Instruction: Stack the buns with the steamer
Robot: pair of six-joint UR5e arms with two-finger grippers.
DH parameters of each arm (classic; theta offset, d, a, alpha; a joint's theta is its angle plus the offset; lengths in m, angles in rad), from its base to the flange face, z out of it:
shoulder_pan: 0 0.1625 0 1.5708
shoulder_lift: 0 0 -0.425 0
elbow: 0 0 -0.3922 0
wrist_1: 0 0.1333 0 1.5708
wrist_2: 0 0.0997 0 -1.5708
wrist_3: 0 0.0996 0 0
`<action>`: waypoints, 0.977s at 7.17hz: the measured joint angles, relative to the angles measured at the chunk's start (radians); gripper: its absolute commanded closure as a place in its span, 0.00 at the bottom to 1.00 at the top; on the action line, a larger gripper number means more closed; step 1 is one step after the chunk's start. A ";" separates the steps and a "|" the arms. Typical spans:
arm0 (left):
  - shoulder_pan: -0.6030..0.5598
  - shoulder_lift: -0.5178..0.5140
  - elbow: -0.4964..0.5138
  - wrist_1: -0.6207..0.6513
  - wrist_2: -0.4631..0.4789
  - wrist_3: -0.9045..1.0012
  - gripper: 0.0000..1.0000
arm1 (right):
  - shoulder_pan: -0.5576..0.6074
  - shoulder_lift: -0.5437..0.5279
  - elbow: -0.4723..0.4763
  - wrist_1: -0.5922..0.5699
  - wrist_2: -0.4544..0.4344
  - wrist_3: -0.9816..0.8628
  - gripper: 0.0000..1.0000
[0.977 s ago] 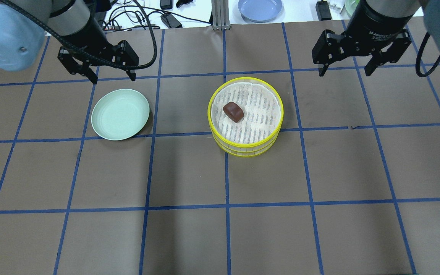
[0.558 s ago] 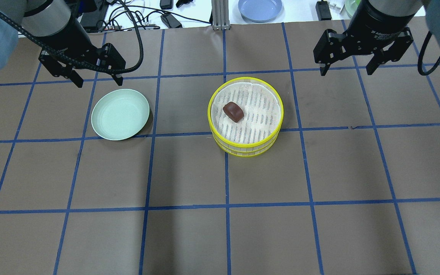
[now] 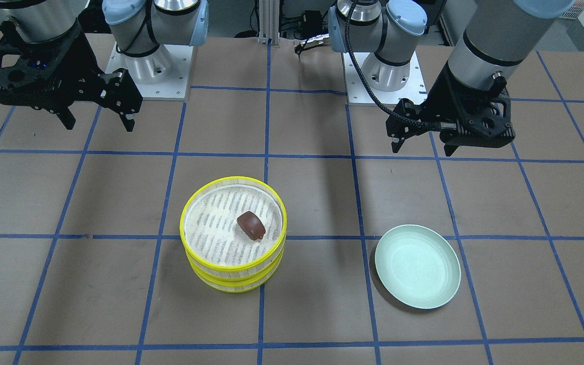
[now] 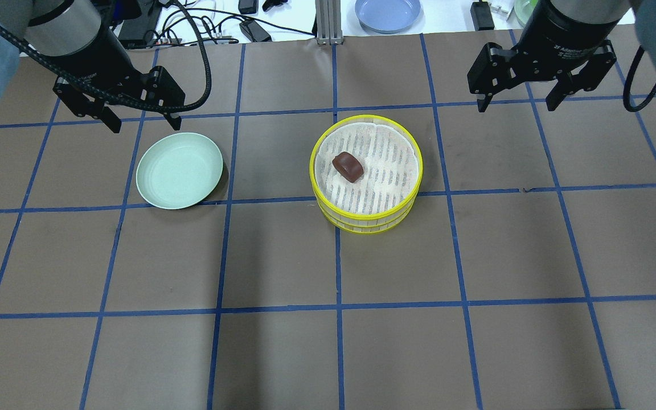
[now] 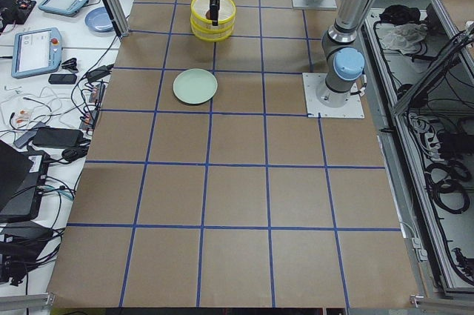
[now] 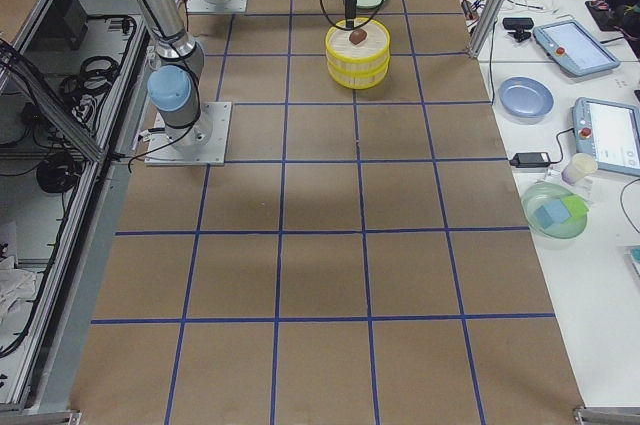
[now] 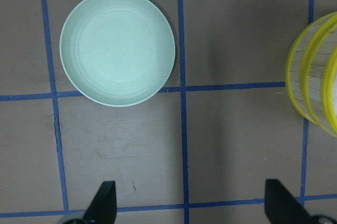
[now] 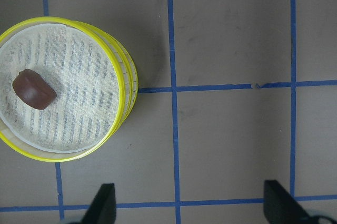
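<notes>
While both arms hang up near the robot's base, the front camera shows the steamer [image 3: 231, 274] as two stacked trays, the brown bun [image 3: 251, 225] lying on the top cloth. The right gripper [image 3: 98, 124] and left gripper [image 3: 422, 147] are each spread wide and hold nothing. The bun lies at about 4 o'clock from the right one and 8 o'clock from the left, and the green plate [image 3: 417, 267] is at the steamer's 3 o'clock.

From overhead the sides swap. The bun sits at 8 o'clock from the right gripper and between 3 and 4 from the left, and the right looks slightly nearer. The bun's long axis runs roughly 10 to 4.

Both end cameras are too far off, so I can't judge the fingers there.

The left wrist camera sees the plate at 11 o'clock and only a slice of steamer wall at 3, cut off by the edge. The right wrist camera has the steamer at 9, bun included.

The cream bun shows nowhere. I'd guess it sits under the top tray, so the stack looks done.
</notes>
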 measured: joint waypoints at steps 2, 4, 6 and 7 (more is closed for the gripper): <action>0.001 0.001 -0.001 0.000 0.000 0.000 0.00 | 0.000 0.000 0.000 0.000 0.001 0.000 0.00; 0.001 0.001 -0.002 0.000 0.000 0.000 0.00 | 0.000 -0.001 0.000 0.000 0.000 -0.001 0.00; 0.001 0.001 -0.003 0.001 0.001 -0.001 0.00 | -0.001 -0.001 -0.001 0.001 -0.017 -0.020 0.00; 0.001 0.001 -0.003 0.001 0.001 -0.001 0.00 | -0.001 -0.001 -0.001 0.001 -0.021 -0.026 0.00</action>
